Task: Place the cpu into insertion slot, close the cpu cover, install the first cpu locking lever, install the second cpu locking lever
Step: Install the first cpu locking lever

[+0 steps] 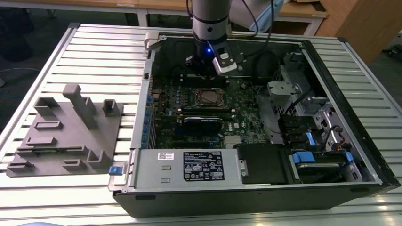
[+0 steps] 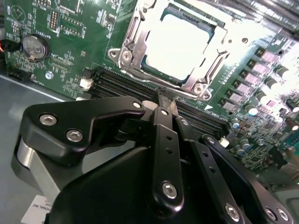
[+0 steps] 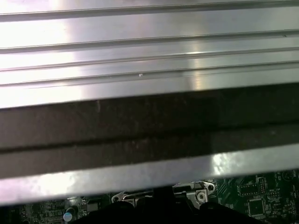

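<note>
The cpu (image 2: 180, 44) lies in the insertion slot (image 1: 209, 96) on the green motherboard, its pale metal top showing through the window of the cpu cover (image 2: 132, 37). The silver cover frame lies flat over it. My gripper (image 2: 166, 100) hangs just short of the socket's edge, over the black memory slots, and its black fingers (image 2: 163, 135) meet at the tips with nothing between them. In the exterior view the gripper (image 1: 200, 75) is inside the open computer case, just behind the socket. I cannot tell how the locking levers stand.
The case walls (image 1: 148, 94) surround the motherboard. A black card (image 1: 202, 120) lies in front of the socket, and a power supply (image 1: 188, 165) sits at the near edge. A grey fixture block (image 1: 69, 132) rests on the slatted table at the exterior view's left. A coin battery (image 2: 35, 45) sits on the board.
</note>
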